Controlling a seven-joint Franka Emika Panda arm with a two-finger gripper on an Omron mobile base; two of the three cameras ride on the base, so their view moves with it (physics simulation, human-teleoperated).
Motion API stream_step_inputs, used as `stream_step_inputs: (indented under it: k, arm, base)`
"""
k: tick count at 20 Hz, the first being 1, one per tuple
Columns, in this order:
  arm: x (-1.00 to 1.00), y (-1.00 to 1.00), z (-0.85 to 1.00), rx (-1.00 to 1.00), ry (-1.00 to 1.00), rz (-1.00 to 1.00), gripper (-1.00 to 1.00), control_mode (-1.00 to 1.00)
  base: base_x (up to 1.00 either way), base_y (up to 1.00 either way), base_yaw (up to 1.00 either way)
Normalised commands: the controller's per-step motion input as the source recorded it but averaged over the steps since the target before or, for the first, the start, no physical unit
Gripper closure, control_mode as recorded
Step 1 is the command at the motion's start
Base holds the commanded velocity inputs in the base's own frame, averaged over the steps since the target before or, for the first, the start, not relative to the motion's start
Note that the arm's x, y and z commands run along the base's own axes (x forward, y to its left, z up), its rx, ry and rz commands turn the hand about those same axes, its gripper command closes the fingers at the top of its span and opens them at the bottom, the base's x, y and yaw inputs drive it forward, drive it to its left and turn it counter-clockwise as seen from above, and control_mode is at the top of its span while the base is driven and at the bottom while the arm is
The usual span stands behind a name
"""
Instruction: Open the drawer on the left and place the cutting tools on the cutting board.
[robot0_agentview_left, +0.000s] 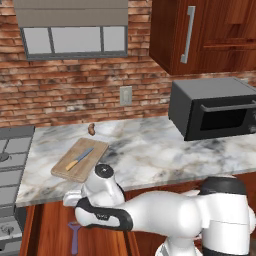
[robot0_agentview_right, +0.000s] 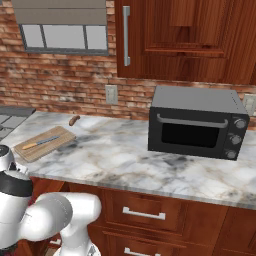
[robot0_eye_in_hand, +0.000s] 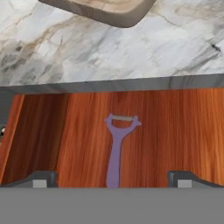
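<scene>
The gripper (robot0_eye_in_hand: 112, 178) is spread wide with nothing in it, right above the purple peeler (robot0_eye_in_hand: 117, 146). The peeler is purple with a grey blade across its forked head, and it lies flat in the open drawer (robot0_eye_in_hand: 175, 131). From the left base view, the knife (robot0_agentview_left: 80, 159), yellow handle and grey blade, rests on the tan cutting board (robot0_agentview_left: 70, 170) on the marble counter (robot0_agentview_left: 145, 150). The right base view shows the whole black microwave (robot0_agentview_right: 196, 121).
</scene>
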Motion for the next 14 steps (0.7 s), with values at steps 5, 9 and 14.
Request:
stream_step_inputs:
  k: [5,9,14]
  arm:
    - [0.00,0.06,-0.53,-0.10,0.01,0.00,-1.00,-1.00]
    - [0.00,0.00,-0.54,-0.08,0.02,0.00,-1.00,-1.00]
    - [0.00,0.01,-0.31,-0.01,0.07,0.00,-1.00,-1.00]
  base:
    - [0.00,0.00,0.00]
    - [0.00,0.00,0.00]
    - [0.00,0.00,0.00]
